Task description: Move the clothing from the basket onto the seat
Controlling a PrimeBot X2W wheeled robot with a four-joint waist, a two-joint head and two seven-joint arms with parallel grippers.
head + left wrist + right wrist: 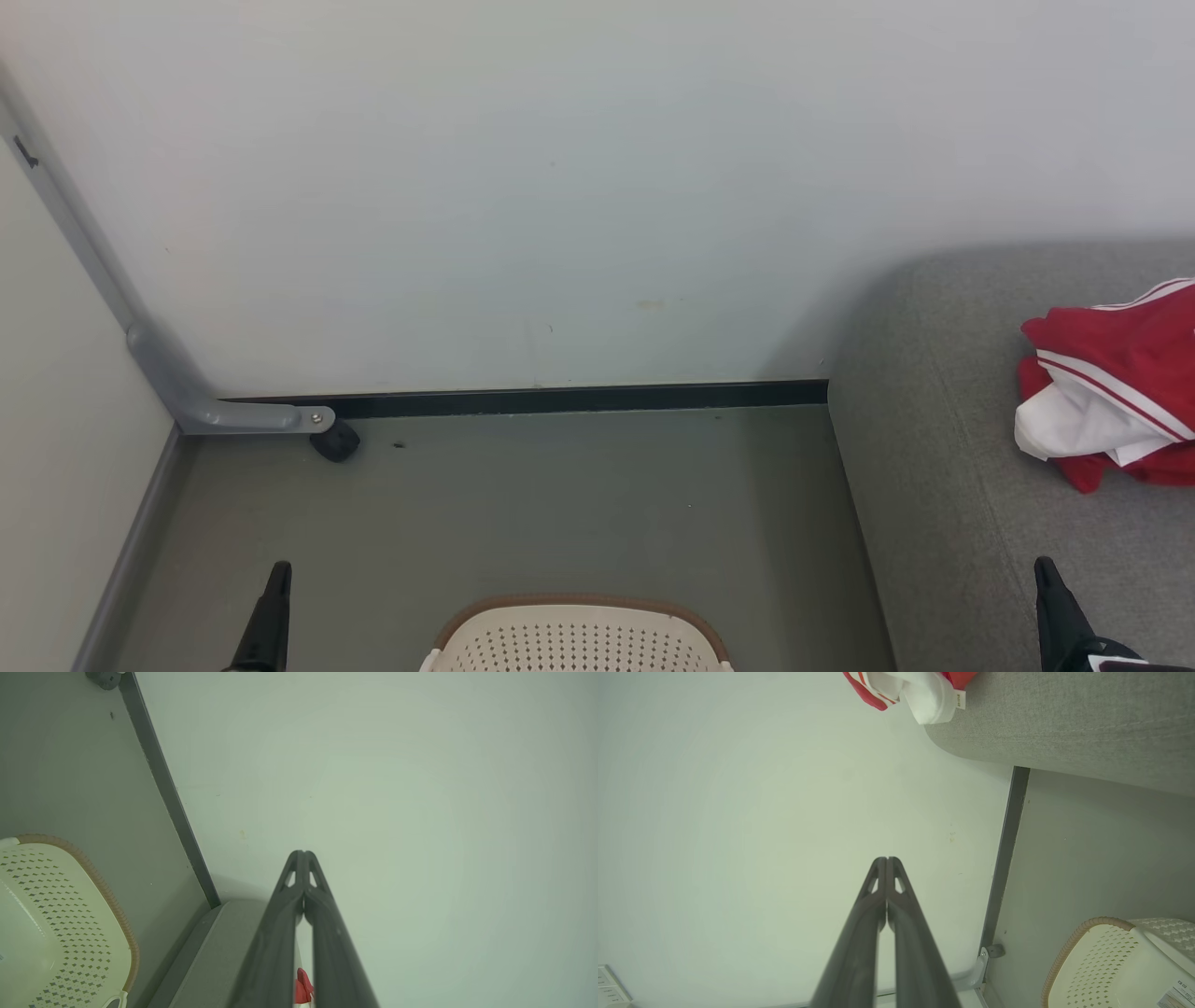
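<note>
Cream plastic basket, one, oval with a brown rim, standing on the grey floor at the near edge of the head view between the two grippers; the part of its inside that shows is perforated wall, and in the right wrist view a printed label; its bottom is cut off. Left gripper, one, over the floor left of the basket, its fingers closed tip to tip on nothing. Right gripper, one, over the near part of the seat, likewise pressed together and holding nothing. Seat, one, grey fabric, right of the basket, with a strip of floor between them and its far end against the wall. Clothing, one crumpled heap, red with white panels and thin white stripes, lying on the seat well beyond the right gripper; how many garments it contains cannot be told. Grey metal leg, one, with a black castor, in the far left corner. Dark skirting, then a pale wall.
</note>
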